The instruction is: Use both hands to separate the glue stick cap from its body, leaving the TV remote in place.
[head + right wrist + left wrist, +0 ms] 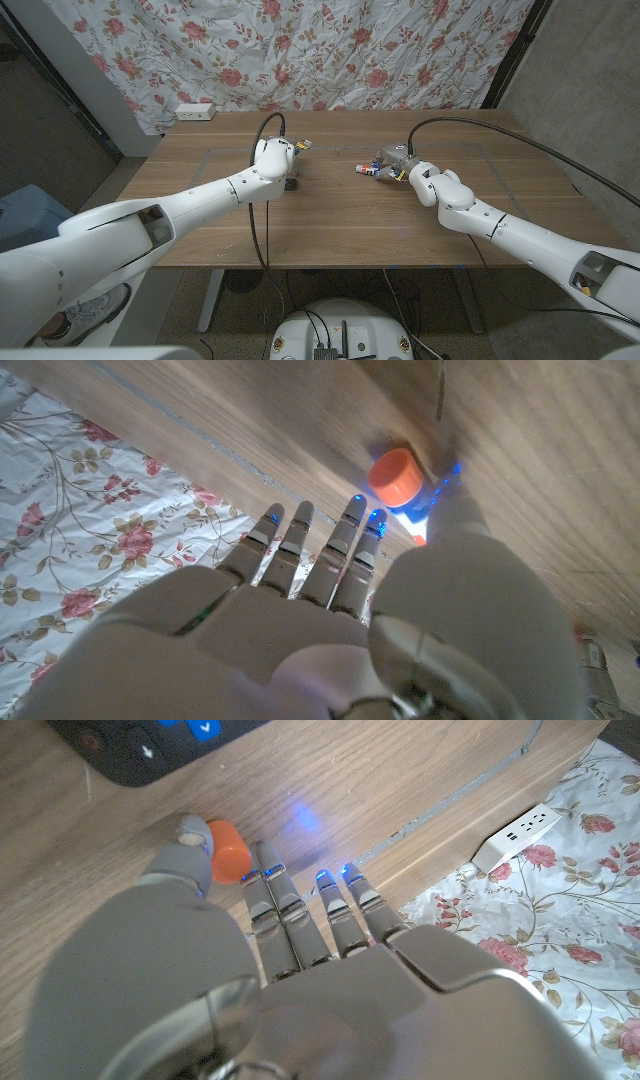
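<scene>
- Left hand (275,158) is out over the left half of the wooden table (330,225). In its wrist view the fingers (268,905) reach out straight over the wood.
- There's a small orange piece (228,850) sitting right between the left thumb and the nearest finger - looks like the cap, but I can't say for sure. I also can't tell if it's pinched or just lying there against the thumb.
- TV remote (150,745) lies on the table just past that orange piece, right next to the left hand.
- Right hand (400,165) is on the right half, well apart from the left one, fingers (345,545) stretched out.
- Glue stick (365,170) lies on the wood right beside the right thumb, orange end away from the wrist camera - the thumb hides the contact, so whether it's grasped I can't tell.
- Power strip (195,111) sits at the far left edge, by the floral cloth (350,50).
</scene>
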Tool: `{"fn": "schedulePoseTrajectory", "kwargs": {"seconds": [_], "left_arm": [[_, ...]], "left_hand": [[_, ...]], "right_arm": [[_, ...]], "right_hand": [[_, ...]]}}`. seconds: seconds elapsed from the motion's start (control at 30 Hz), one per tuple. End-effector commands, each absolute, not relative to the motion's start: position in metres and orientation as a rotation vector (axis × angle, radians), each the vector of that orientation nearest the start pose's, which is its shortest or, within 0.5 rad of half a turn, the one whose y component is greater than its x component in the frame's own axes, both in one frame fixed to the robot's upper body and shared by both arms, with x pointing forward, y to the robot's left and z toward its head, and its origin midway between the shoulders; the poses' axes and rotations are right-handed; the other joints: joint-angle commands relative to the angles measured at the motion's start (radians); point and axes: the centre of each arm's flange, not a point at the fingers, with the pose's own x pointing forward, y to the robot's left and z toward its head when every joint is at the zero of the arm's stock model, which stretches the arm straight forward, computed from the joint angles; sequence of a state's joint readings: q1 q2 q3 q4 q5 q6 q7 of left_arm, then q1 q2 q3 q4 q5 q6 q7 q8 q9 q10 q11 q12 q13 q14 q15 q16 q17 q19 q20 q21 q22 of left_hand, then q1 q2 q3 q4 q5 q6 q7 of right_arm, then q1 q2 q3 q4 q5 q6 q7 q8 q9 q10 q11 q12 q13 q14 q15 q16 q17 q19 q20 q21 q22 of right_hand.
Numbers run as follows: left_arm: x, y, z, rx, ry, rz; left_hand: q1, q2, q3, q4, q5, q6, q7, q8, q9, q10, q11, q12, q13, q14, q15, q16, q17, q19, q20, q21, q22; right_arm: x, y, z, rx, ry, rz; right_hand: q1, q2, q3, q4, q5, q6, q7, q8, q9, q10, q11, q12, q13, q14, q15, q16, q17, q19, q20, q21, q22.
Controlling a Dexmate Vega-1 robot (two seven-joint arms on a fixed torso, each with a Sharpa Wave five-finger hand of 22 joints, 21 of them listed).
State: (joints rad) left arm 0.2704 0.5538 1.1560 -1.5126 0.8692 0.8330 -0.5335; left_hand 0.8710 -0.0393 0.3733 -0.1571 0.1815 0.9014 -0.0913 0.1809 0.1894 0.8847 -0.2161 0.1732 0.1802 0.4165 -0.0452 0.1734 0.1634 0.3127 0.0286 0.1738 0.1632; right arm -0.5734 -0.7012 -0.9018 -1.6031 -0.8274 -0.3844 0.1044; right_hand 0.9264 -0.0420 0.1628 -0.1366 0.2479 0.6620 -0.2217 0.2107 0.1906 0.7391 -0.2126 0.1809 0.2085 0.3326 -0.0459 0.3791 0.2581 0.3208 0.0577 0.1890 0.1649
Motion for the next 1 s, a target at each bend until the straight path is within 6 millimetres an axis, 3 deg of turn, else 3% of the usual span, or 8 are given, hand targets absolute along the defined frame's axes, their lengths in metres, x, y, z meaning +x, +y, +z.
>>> {"fn": "schedulePoseTrajectory", "kwargs": {"seconds": [0.03, 0.47, 1.0], "left_arm": [[0.665, 0.156, 0.05, 1.782, 0.014, 0.149], [0.655, 0.153, 0.051, 1.801, 0.009, 0.18], [0.648, 0.153, 0.054, 1.807, -0.003, 0.236]], "left_hand": [[-0.012, -0.008, -0.01, -0.002, 0.005, -0.015, -0.002, -0.001, -0.001, -0.015, -0.001, -0.001, 0.003, -0.01, -0.021, 0.001, 0.001, -0.004, 0.001, 0.005, 0.0], [-0.032, -0.031, -0.027, -0.002, 0.005, -0.071, 0.0, -0.006, -0.004, -0.065, 0.005, -0.002, 0.002, -0.024, -0.008, 0.004, 0.002, -0.014, 0.014, 0.005, 0.0], [-0.056, -0.049, -0.05, 0.0, 0.006, -0.227, 0.014, -0.009, -0.008, -0.247, 0.031, -0.005, -0.001, -0.079, 0.024, 0.001, 0.002, -0.039, 0.038, 0.005, 0.001]], "right_arm": [[0.648, -0.18, -0.007, -1.764, -0.454, -0.054], [0.648, -0.18, -0.006, -1.754, -0.462, -0.055], [0.647, -0.182, -0.006, -1.748, -0.457, -0.054]], "right_hand": [[-0.011, -0.004, -0.002, 0.003, 0.009, -0.007, -0.001, -0.002, 0.003, -0.007, -0.002, 0.003, 0.002, -0.006, -0.038, -0.003, 0.003, -0.007, -0.002, -0.004, 0.003], [-0.024, 0.001, -0.004, 0.009, 0.014, -0.009, 0.0, 0.0, 0.005, 0.008, -0.003, 0.014, 0.003, 0.002, -0.046, -0.001, 0.005, -0.007, -0.001, -0.002, 0.003], [-0.033, 0.006, -0.005, 0.012, 0.017, 0.001, 0.0, 0.008, 0.006, 0.017, -0.003, 0.018, 0.003, 0.006, -0.048, 0.0, 0.005, -0.005, -0.004, -0.001, 0.003]]}}
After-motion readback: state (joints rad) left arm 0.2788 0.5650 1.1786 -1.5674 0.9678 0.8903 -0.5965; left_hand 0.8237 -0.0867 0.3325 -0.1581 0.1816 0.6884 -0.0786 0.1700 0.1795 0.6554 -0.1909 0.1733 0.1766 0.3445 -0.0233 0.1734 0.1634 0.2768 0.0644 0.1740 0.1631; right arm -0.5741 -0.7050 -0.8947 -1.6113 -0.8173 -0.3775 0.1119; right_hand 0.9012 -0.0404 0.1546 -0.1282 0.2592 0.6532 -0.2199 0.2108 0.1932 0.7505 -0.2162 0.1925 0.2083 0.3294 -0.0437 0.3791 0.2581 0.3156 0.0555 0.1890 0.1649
